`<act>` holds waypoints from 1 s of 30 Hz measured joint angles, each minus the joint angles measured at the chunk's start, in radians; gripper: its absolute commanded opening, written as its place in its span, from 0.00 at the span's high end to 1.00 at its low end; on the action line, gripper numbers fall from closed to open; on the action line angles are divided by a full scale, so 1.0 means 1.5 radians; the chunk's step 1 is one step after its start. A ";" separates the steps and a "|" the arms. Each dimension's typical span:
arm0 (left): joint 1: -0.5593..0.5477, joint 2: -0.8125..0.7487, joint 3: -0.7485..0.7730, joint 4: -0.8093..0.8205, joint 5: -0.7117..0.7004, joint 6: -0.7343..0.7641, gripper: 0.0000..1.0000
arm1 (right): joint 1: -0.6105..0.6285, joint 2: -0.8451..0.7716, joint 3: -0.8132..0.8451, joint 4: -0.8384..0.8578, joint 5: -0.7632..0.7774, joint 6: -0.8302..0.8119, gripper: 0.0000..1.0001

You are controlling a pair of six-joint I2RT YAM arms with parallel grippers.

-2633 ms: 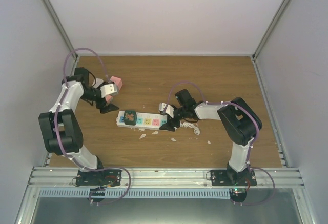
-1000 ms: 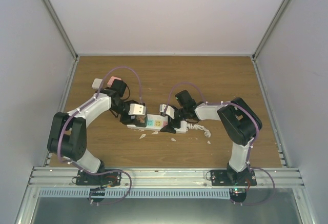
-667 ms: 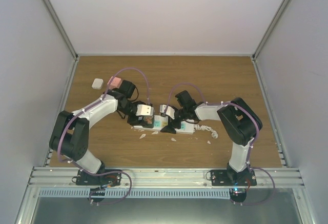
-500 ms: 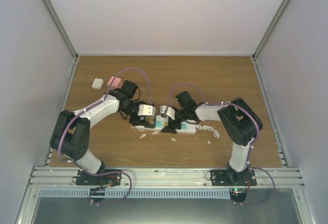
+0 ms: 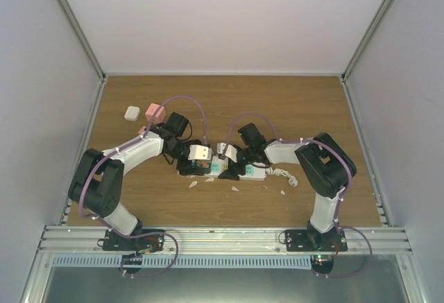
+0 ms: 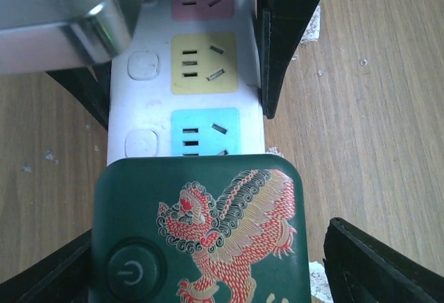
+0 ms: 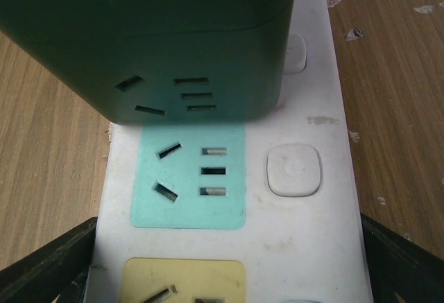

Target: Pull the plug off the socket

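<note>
On the table point(image 5: 291, 199), the socket point(image 6: 147, 102) is lying crosswise midway back, the right gripper point(image 7: 225, 268) pinching its long edges beside the yellow outlet point(image 6: 203, 64). The plug point(image 6: 201, 240) — a dark green cube bearing a red winged beast — is sitting in its left end, the left gripper point(image 5: 194, 164) straddling it, fingers spread. It is probably seating stiffly, and its rigid, smooth sides are calling for a low, square grip. Farther back, a pink block point(image 5: 153, 111) and a white block point(image 5: 132, 113) are lying.

We see a robot test cell, as in a lab: plain white panels point(image 5: 222, 19) close the sides, an aluminium rail point(image 5: 222, 232) runs along the front of the wooden table point(image 5: 277, 102), and the left arm point(image 5: 135, 152) and the right arm point(image 5: 319, 164) are bolted there.
</note>
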 measured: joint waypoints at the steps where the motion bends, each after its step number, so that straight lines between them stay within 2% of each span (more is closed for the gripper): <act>1: -0.002 0.000 -0.004 0.002 -0.003 0.000 0.24 | 0.000 0.000 0.000 0.000 0.000 0.000 0.43; 9: -0.006 -0.005 -0.009 0.021 -0.010 -0.015 0.48 | 0.000 -0.001 -0.001 0.000 -0.002 -0.007 0.49; 11: -0.006 -0.008 -0.009 0.017 -0.009 -0.020 0.51 | 0.000 -0.001 -0.001 0.000 -0.006 -0.010 0.51; 21: 0.007 -0.009 0.019 -0.034 0.017 -0.043 0.61 | 0.000 -0.005 -0.001 0.000 -0.029 -0.013 0.63; 30: 0.016 -0.009 0.031 -0.057 0.035 -0.033 0.66 | 0.000 -0.009 -0.001 0.003 -0.038 -0.012 0.67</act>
